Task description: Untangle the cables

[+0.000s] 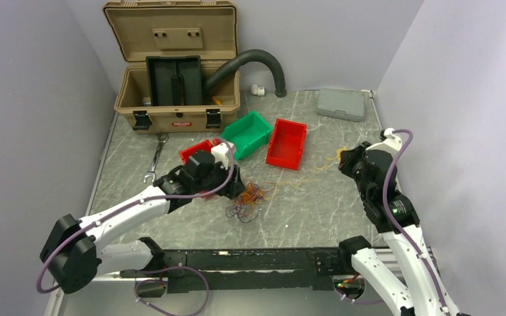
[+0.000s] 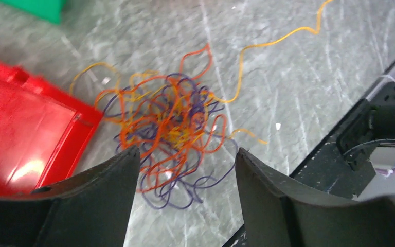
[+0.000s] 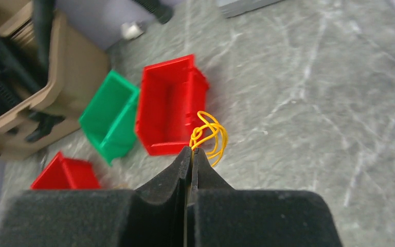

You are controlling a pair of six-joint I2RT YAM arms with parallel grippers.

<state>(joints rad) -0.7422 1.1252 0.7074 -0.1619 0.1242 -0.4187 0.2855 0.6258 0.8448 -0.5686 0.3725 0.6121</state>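
From the left wrist camera, my left gripper [image 2: 186, 153] has its two black fingers standing apart at the bottom of the frame. The tangle of thin orange, red and dark purple cables [image 2: 169, 126] lies on the grey marbled table [image 2: 298, 92] at centre frame, just beyond the fingertips and gripped by neither. A small red plastic bin [image 2: 25, 134] sits just beside it at the left edge.

My right gripper [image 3: 190, 152] is pinched together on a loop of yellow wire [image 3: 211, 135], low centre. Behind it stand a larger red plastic bin [image 3: 169, 103] and a green plastic bin [image 3: 110, 118]. The open tan hard case [image 1: 171, 120] is at upper left.
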